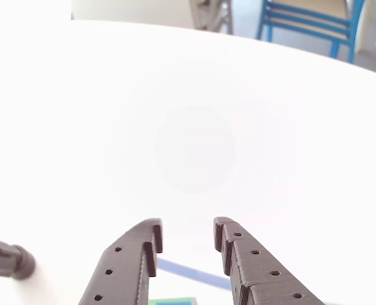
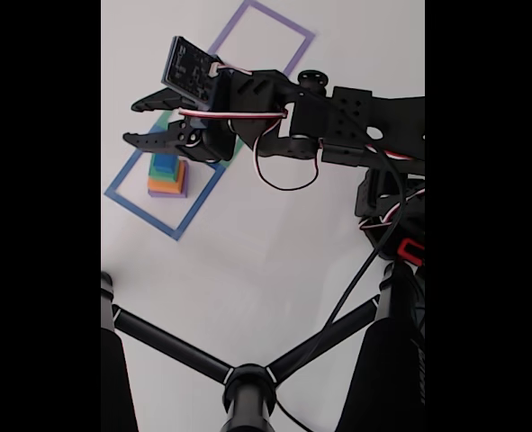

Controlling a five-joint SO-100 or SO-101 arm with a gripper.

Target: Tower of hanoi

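Note:
The tower of hanoi [image 2: 167, 175] is a stack of square blocks: blue on top, then green, orange and purple at the bottom. It stands inside a blue taped outline [image 2: 148, 211] on the white table. My gripper [image 2: 132, 121] hovers just above and behind the stack, open, with nothing between its dark fingers. In the other view my gripper [image 1: 188, 225] reaches up from the bottom edge, its jaws apart over bare white table. A strip of blue tape [image 1: 194, 273] and a green and blue block top [image 1: 172, 301] show between the fingers at the lower edge.
A purple taped outline [image 2: 261, 36] lies at the back, and a green one [image 2: 164, 121] is mostly hidden behind the gripper. Black tripod legs [image 2: 234, 373] spread across the front of the table. A blue chair [image 1: 315, 22] stands beyond the table's far edge.

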